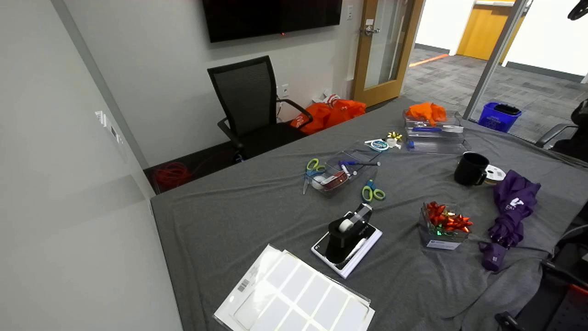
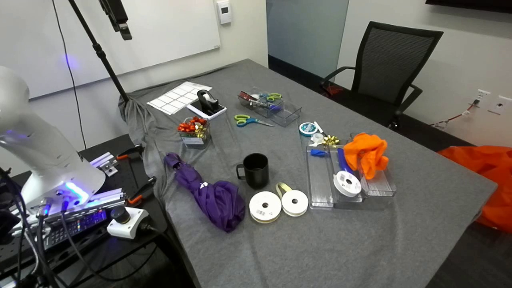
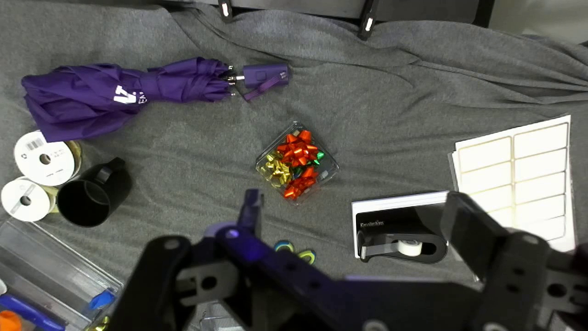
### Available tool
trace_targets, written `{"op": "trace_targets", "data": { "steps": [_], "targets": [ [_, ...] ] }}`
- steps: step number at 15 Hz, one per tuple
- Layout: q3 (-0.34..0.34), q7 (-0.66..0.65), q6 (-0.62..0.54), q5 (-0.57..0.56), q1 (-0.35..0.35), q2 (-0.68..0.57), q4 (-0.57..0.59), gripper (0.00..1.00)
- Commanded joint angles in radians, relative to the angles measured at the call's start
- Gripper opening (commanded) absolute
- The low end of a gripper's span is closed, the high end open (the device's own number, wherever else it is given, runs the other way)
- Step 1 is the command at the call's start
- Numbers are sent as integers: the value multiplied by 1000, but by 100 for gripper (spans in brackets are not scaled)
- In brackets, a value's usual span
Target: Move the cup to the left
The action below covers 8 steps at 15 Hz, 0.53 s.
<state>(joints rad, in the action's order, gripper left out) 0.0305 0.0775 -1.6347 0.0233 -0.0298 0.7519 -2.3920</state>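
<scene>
The cup (image 1: 469, 169) is a short black mug with a handle, standing upright on the grey cloth of the table. It shows in both exterior views (image 2: 257, 172), beside the white ribbon spools (image 2: 265, 207) and near the purple umbrella (image 2: 218, 202). In the wrist view the cup (image 3: 87, 200) is at the left, apart from my gripper (image 3: 356, 202). My gripper is open and empty, its fingers spread wide, high over the table. The tape dispenser and the scissors show between and behind the fingers, below on the table. A black gripper part appears at the top edge of an exterior view (image 2: 117, 20).
A clear box of bows (image 2: 194, 141) stands near the cup and umbrella. A tape dispenser (image 2: 208, 103) rests on a white-edged black box beside label sheets (image 2: 176, 98). Scissors (image 2: 250, 120) and clear trays (image 2: 319, 180) with an orange cloth (image 2: 366, 154) also lie on the table.
</scene>
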Motion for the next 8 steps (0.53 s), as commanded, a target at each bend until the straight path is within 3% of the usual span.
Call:
{"op": "trace_targets", "data": {
  "steps": [1, 4, 8],
  "targets": [
    [47, 52, -35, -22, 23, -27, 9, 100],
    [80, 76, -98, -34, 39, -52, 3, 100],
    [77, 66, -102, -63, 55, -70, 5, 100]
  ]
}}
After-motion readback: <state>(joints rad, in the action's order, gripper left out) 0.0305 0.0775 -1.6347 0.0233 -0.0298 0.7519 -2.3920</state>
